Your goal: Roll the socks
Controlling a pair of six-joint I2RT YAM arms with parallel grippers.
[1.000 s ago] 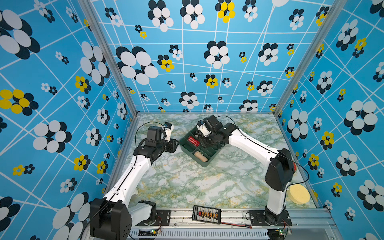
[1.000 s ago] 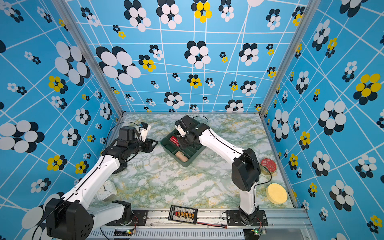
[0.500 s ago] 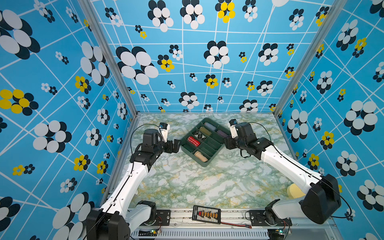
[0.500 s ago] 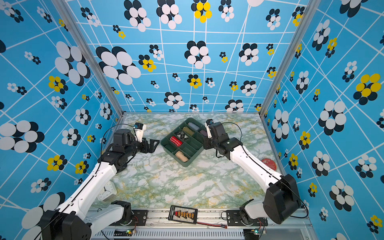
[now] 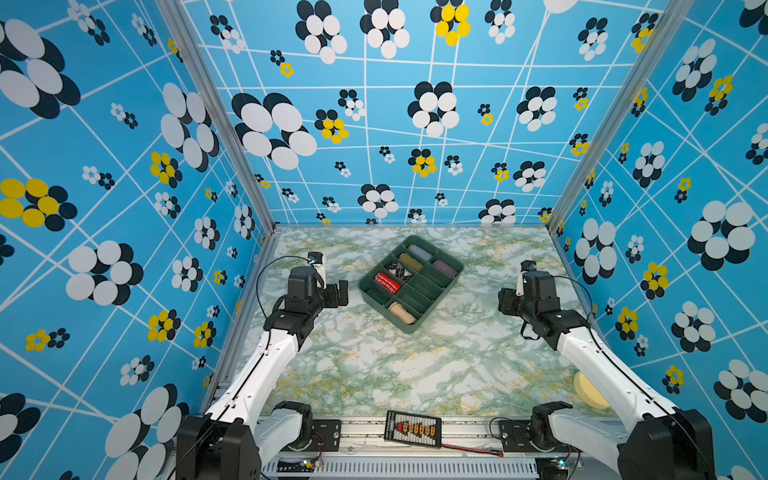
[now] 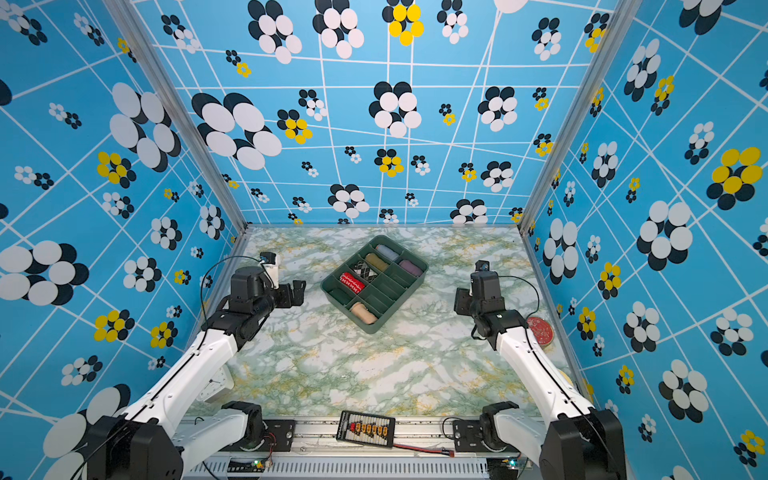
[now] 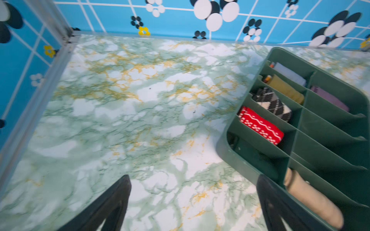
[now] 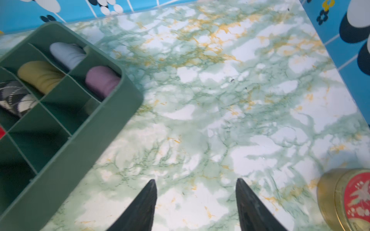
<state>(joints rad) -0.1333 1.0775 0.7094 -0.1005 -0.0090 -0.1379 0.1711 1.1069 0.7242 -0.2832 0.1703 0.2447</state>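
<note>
Cream-orange sock roll [image 5: 402, 312] seated in nearest corner compartment of green organizer tray [image 5: 436, 303]. Park left gripper [image 5: 337, 293] and right gripper [image 5: 505, 301], left spread wide, right part open, empty, clear of tray.

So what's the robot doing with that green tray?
The robot's job is rolling socks. The cream sock roll lies in a corner slot of the green tray. The left claw and right claw are open and empty, one each side of the tray, so the rolling looks done.
</note>
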